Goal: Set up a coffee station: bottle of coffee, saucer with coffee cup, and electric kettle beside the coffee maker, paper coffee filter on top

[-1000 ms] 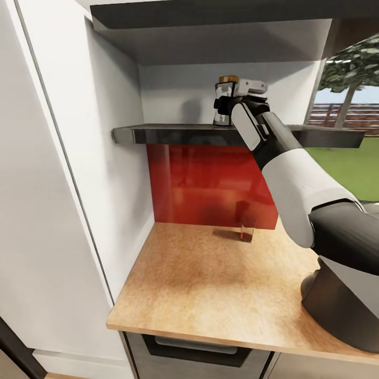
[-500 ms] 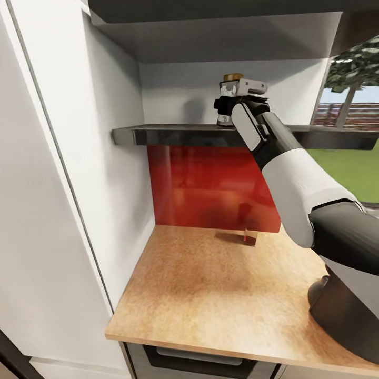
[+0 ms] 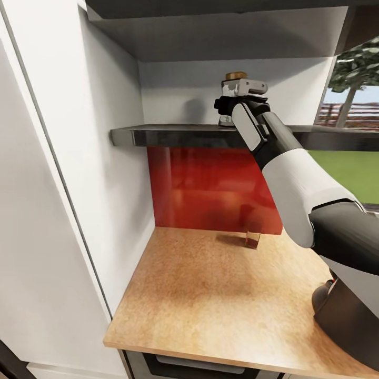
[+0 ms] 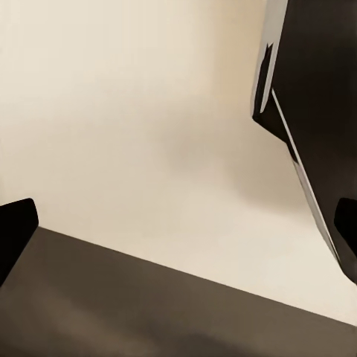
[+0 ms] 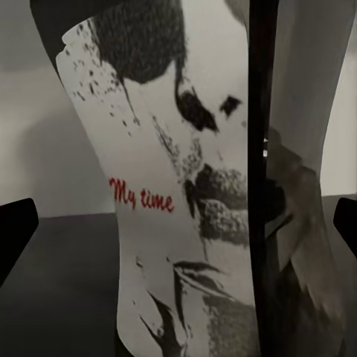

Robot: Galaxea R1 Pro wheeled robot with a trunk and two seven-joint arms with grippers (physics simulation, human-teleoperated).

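The bottle of coffee (image 3: 234, 77), glass with a brown cap, stands on the dark kitchen shelf (image 3: 173, 135). My right gripper (image 3: 225, 105) is raised to shelf height and covers most of the bottle. In the right wrist view the bottle's label (image 5: 149, 201), printed "My time", stands very close between the two dark fingertips (image 5: 16, 232), which sit wide apart at the picture's edges, so the gripper is open around it. My left gripper (image 4: 178, 230) is open too and faces a cream surface and a dark panel. Filter, saucer, cup and kettle are out of view.
Below the shelf lies a wooden countertop (image 3: 210, 295) backed by a red splashback (image 3: 210, 184). A small glass with red contents (image 3: 252, 240) stands at the back. A white cabinet wall (image 3: 63, 210) closes the left side. A dark bulky shape (image 3: 342, 321) sits at the lower right.
The head camera has shifted, so the counter sits lower in the picture. My right gripper has slid further around the bottle, which was visible beside it and is now mostly covered.
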